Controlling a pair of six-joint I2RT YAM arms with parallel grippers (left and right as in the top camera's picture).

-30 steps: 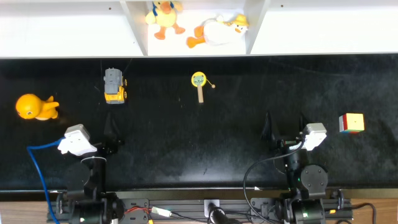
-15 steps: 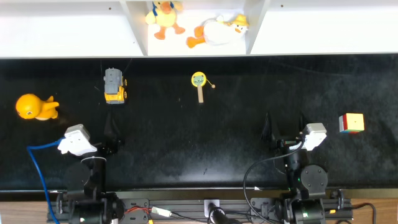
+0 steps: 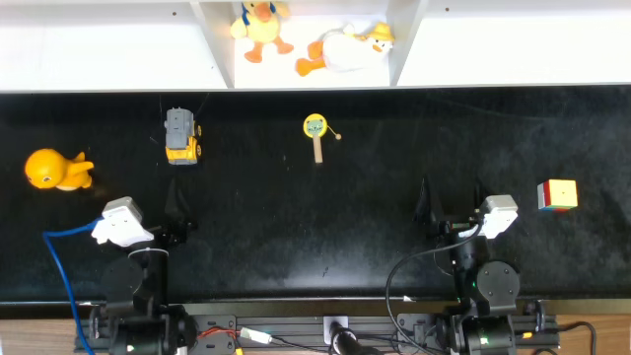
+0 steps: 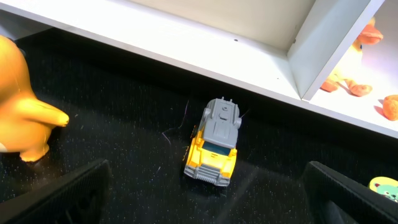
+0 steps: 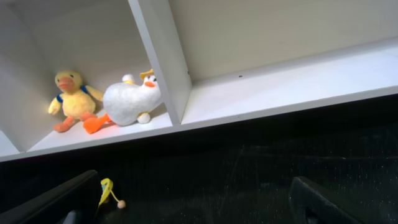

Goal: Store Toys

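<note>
A yellow and grey toy truck [image 3: 182, 136] [image 4: 212, 144] stands on the black table, just ahead of my left gripper [image 3: 174, 205] [image 4: 206, 167], which is open and holds nothing. An orange duck [image 3: 57, 170] [image 4: 17, 109] sits at the far left. A small yellow rattle [image 3: 315, 130] [image 5: 107, 188] lies mid-table. A coloured cube [image 3: 557, 195] rests at the right, beside my right gripper [image 3: 452, 202] [image 5: 196, 180], open and empty. A yellow plush duck [image 3: 260, 24] [image 5: 71, 99] and a white plush goose [image 3: 345, 47] [image 5: 129, 101] lie in the white shelf's [image 3: 108, 59] middle compartment.
The shelf runs along the table's far edge, with upright dividers [image 3: 219, 44] [image 5: 163, 62] bounding the middle compartment. A blue cable [image 3: 61, 266] loops beside the left arm's base.
</note>
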